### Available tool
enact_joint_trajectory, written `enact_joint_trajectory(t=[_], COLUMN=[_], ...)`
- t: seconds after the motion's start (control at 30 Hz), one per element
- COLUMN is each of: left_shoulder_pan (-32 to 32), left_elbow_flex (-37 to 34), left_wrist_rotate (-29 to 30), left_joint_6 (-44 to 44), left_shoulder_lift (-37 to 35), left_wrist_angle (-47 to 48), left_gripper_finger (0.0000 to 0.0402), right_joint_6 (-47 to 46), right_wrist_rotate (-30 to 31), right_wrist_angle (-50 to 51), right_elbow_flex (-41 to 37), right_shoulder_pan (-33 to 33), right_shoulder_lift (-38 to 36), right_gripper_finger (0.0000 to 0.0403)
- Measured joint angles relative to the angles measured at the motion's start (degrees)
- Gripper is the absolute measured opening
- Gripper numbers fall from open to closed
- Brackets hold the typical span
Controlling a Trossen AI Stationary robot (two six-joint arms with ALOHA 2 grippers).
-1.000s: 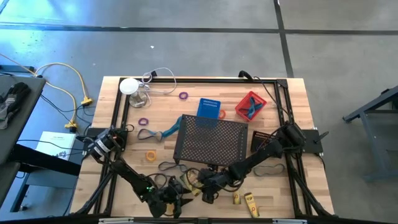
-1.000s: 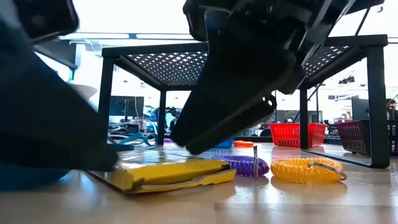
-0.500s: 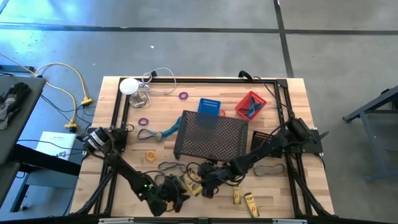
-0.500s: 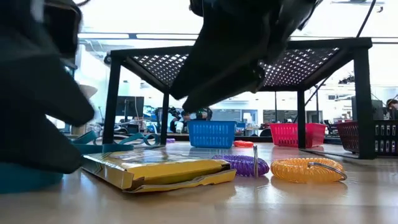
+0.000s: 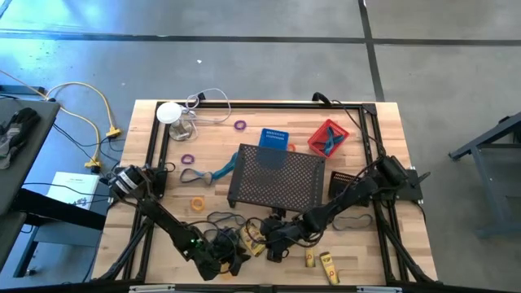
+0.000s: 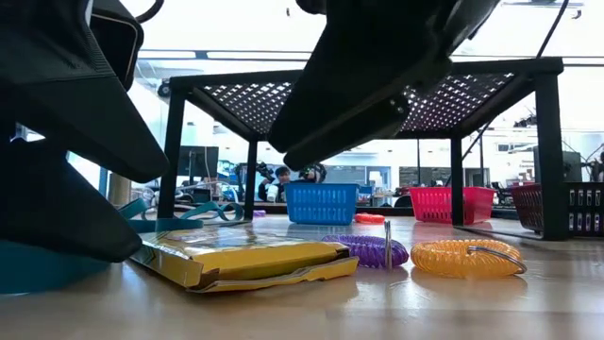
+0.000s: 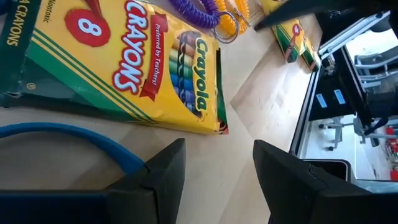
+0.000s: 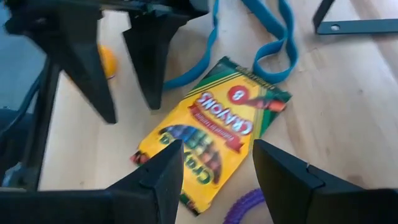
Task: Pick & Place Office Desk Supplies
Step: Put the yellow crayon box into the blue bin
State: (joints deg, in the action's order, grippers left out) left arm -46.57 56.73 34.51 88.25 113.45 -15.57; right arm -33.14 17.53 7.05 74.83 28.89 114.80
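Observation:
A yellow crayon box point(image 8: 211, 130) lies flat on the table near its front edge, also in the low view point(image 6: 245, 264). Beside it lie a purple coil ring point(image 6: 368, 250) and an orange coil ring point(image 6: 462, 257). A blue rubber band point(image 7: 81, 140) lies by the box's other side. My left gripper point(image 7: 214, 174) stands open just off the box's long edge, over bare wood. My right gripper point(image 8: 217, 168) hangs open above the box's end, clear of it. Both show close together in the high view: left gripper point(image 5: 224, 259), right gripper point(image 5: 273, 244).
A black mesh stand point(image 5: 277, 179) fills the table's middle, with a blue basket point(image 5: 274, 140), a red basket point(image 5: 328, 137) and a dark basket point(image 5: 342, 185) around it. Smaller crayon boxes point(image 5: 326, 264) lie to the front right. A white-topped clear object point(image 5: 175, 118) stands far left.
My left gripper has rolled about its own line and shifted slightly sideways by the crayon box's left end. My right gripper has risen above the box. Both stay open. The box lies where it was.

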Motion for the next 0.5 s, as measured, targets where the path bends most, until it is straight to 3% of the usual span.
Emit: enact_joint_trajectory(t=[0.17, 0.5], left_shoulder_pan=[-0.4, -0.47], left_elbow_flex=[-0.02, -0.36], left_wrist_rotate=[0.1, -0.99], left_joint_6=[-1.21, -19.83], left_shoulder_lift=[0.07, 0.59], left_wrist_angle=[-0.42, -8.56], left_gripper_finger=[0.0184, 0.0184], right_joint_6=[-0.1, 3.08], right_wrist_rotate=[-0.11, 0.15], right_wrist_angle=[0.0, -2.88], right_elbow_flex=[0.0, 0.02], right_shoulder_pan=[1.7, 6.08], right_shoulder_lift=[0.04, 0.04], right_gripper_finger=[0.0181, 0.0181])
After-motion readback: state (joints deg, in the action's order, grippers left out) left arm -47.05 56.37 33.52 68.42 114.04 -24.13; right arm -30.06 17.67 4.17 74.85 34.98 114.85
